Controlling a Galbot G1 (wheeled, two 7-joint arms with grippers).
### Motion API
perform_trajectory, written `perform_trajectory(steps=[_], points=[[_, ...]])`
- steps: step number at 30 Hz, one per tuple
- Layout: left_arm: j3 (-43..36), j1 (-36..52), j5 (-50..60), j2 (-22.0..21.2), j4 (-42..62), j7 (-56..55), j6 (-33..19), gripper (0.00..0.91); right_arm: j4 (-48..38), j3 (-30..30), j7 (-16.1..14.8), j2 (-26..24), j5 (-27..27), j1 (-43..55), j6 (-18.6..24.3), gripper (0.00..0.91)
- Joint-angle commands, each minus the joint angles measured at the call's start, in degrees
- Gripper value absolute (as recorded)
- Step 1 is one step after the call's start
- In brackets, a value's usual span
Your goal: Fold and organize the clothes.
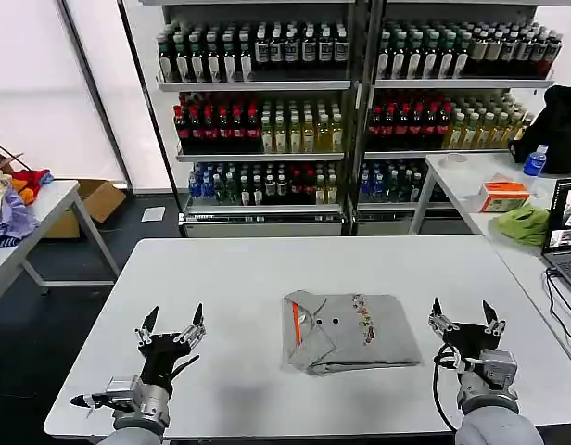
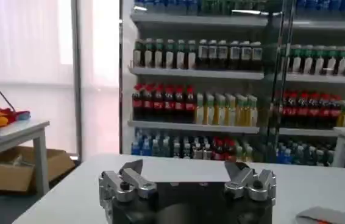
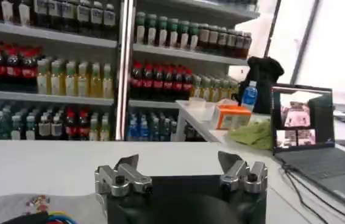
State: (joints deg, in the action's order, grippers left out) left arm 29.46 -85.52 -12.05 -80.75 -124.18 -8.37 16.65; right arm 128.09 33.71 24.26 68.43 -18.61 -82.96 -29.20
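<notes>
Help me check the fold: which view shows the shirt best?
The head view: the folded shirt lies whole on the table between the open left gripper and open right gripper, collar, orange stripe and print visible. The right wrist view catches a printed corner; the left wrist view only an edge.
</notes>
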Motion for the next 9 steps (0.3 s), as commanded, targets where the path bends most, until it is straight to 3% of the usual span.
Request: perform_trajectory(steps=[1, 9], points=[[0.0, 0.5, 0.5, 0.1, 0.0, 0.6, 0.8, 0.907, 0.9, 2.5, 0.1, 0.1, 0.0, -1.5, 0.1, 0.907], [0.1, 0.4, 1.0, 0.3, -0.1, 1.4, 0.9, 0.907, 0.8, 2.8, 0.0, -0.2, -0.2, -1.5, 0.1, 0.907]])
